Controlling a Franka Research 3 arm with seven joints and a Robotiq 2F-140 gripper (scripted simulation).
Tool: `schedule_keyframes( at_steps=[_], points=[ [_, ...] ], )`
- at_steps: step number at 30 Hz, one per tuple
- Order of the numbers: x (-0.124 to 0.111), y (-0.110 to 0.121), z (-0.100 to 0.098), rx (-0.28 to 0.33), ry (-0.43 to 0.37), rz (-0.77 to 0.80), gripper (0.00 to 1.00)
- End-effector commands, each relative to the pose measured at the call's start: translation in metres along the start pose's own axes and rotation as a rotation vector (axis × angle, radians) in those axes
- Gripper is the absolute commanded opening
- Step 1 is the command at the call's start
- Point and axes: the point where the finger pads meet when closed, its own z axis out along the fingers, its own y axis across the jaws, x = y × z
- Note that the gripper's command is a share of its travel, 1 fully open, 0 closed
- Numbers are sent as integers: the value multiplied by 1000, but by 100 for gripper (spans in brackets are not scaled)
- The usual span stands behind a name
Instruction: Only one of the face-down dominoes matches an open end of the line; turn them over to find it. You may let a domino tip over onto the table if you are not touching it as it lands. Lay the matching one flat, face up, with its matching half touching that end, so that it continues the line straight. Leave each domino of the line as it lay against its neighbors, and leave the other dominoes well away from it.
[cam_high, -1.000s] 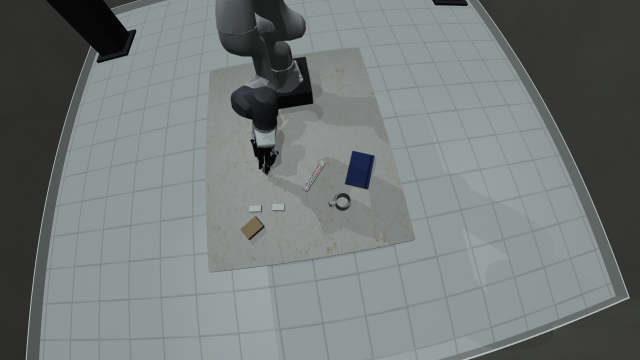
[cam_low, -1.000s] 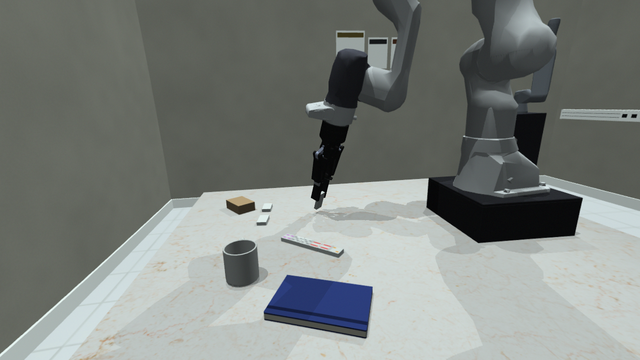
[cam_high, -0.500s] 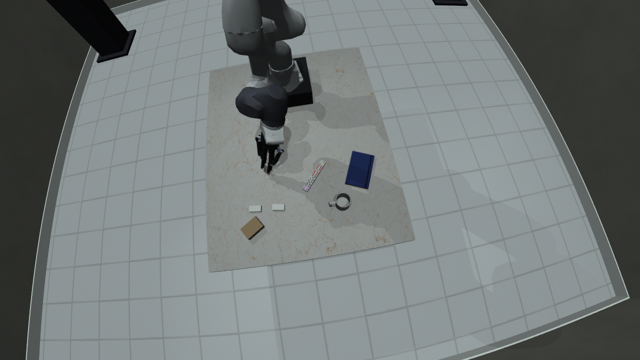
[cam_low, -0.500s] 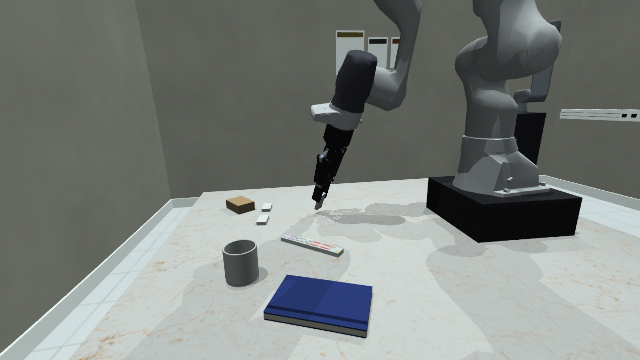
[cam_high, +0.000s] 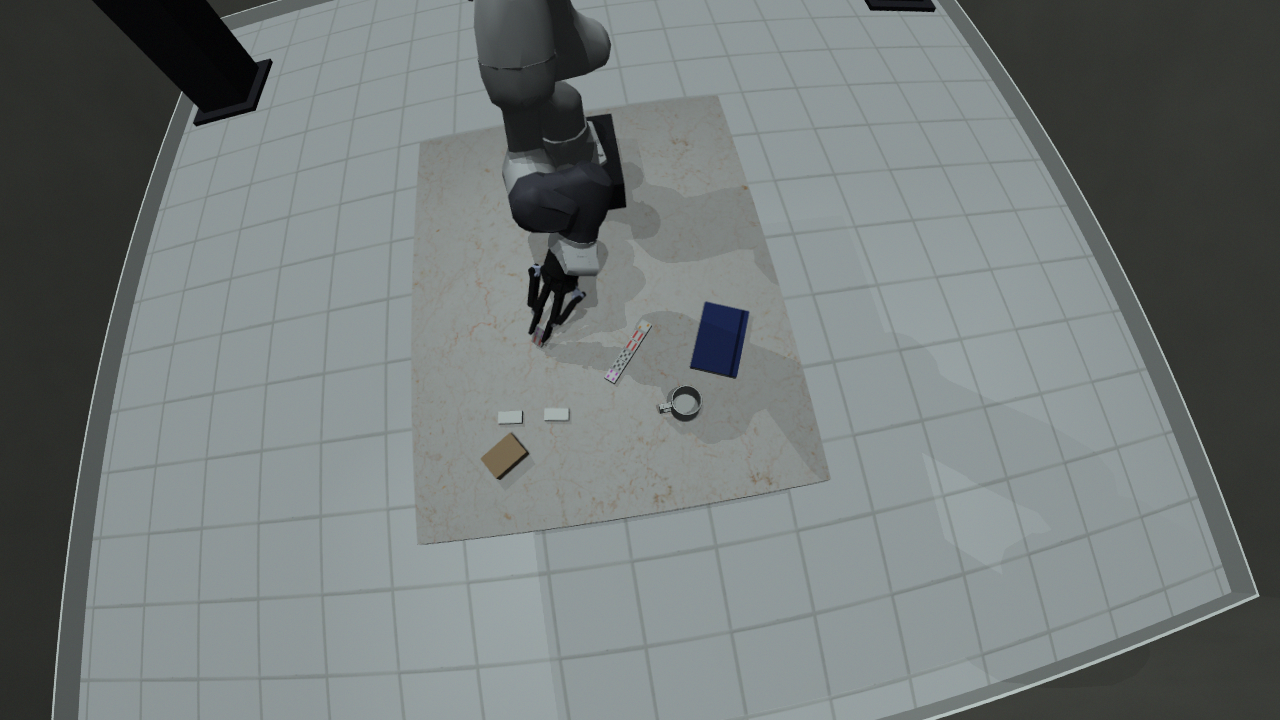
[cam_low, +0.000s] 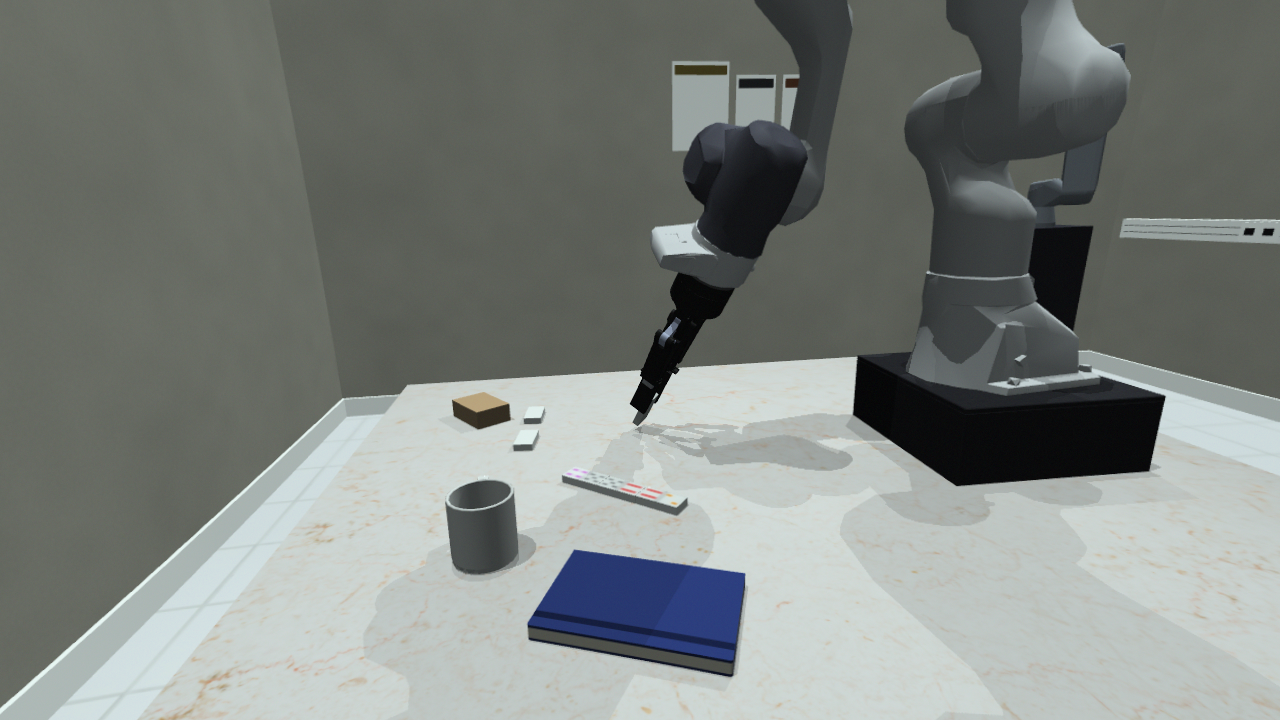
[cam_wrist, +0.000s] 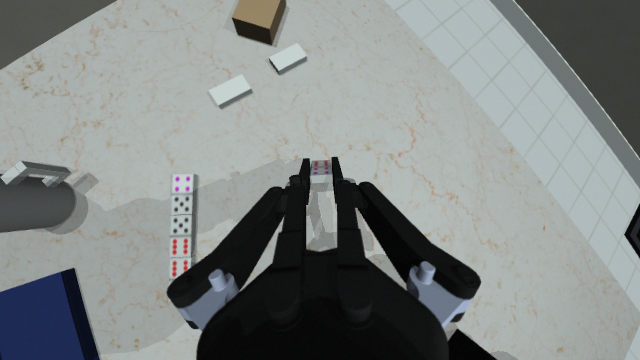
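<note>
My gripper (cam_high: 539, 338) is tilted and low over the marble table top, shut on a domino (cam_wrist: 320, 168) held edge-on between the fingertips. The exposed end of that domino shows red and purple pips; it also shows in the exterior view (cam_low: 639, 415). The line of face-up dominoes (cam_high: 628, 351) lies to the gripper's left, apart from it, with a purple four at its near end (cam_wrist: 182, 183). Two white face-down dominoes (cam_high: 510, 416) (cam_high: 555, 413) lie flat nearer the table's front.
A brown box (cam_high: 504, 455) sits beside the face-down dominoes. A grey mug (cam_high: 684, 402) and a blue book (cam_high: 719, 339) lie close to the line on its far side. The robot's black base (cam_low: 1002, 416) stands at the back.
</note>
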Motion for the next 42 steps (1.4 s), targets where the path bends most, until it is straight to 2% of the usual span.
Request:
schedule_keyframes(
  at_steps=[1,14,16,25,42],
  points=[
    [2,11,5,30,188,204,23],
    [-10,8,6,12,373,217,23],
    [-10,8,6,12,373,217,23],
    [-16,6,7,2,491,238,23],
    [-24,4,10,-13,613,240,23]
  ],
)
